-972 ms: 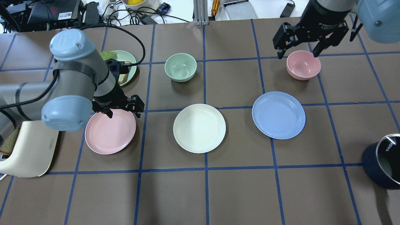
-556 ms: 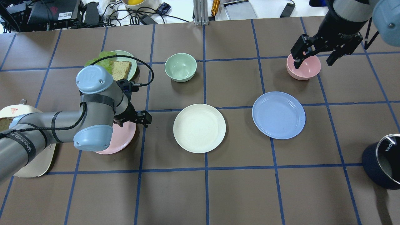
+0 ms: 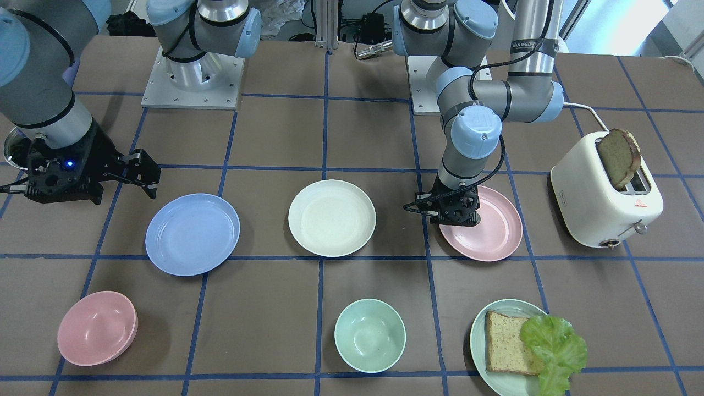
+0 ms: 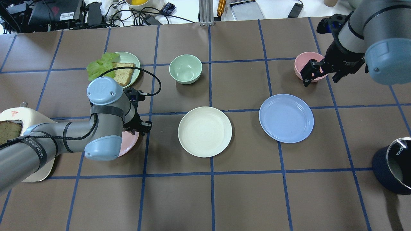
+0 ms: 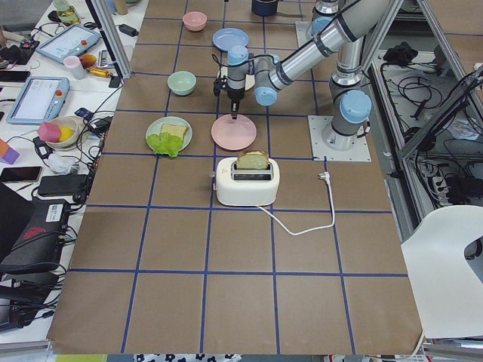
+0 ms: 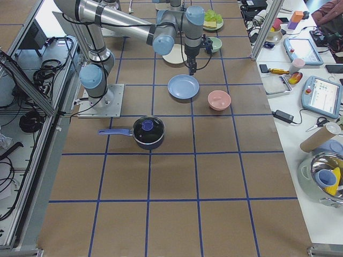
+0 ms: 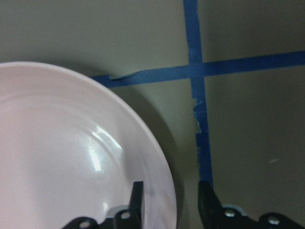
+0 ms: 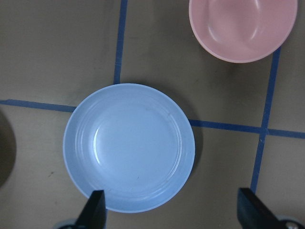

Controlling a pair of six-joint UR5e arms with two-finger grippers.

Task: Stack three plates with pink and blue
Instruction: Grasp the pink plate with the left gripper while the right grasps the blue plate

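Your overhead view hides most of the pink plate [image 4: 130,142] under the left arm [image 4: 64,141]. The left wrist camera shows the left gripper [image 7: 169,191] parted astride that plate's rim, unclamped. The right wrist camera shows the right gripper [image 8: 174,207] spread wide, with the blue plate [image 8: 128,148] before its fingers. The cream plate [image 4: 205,131] lies between both plates.

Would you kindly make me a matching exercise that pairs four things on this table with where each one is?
Things:
1. pink plate
2. cream plate
3. blue plate
4. toaster

Places:
A. between the other two plates
B. nearest the pink bowl
C. holding a bread slice
D. rim between the fingers of the left gripper

Pairs: 1-D, 2-A, 3-B, 4-C
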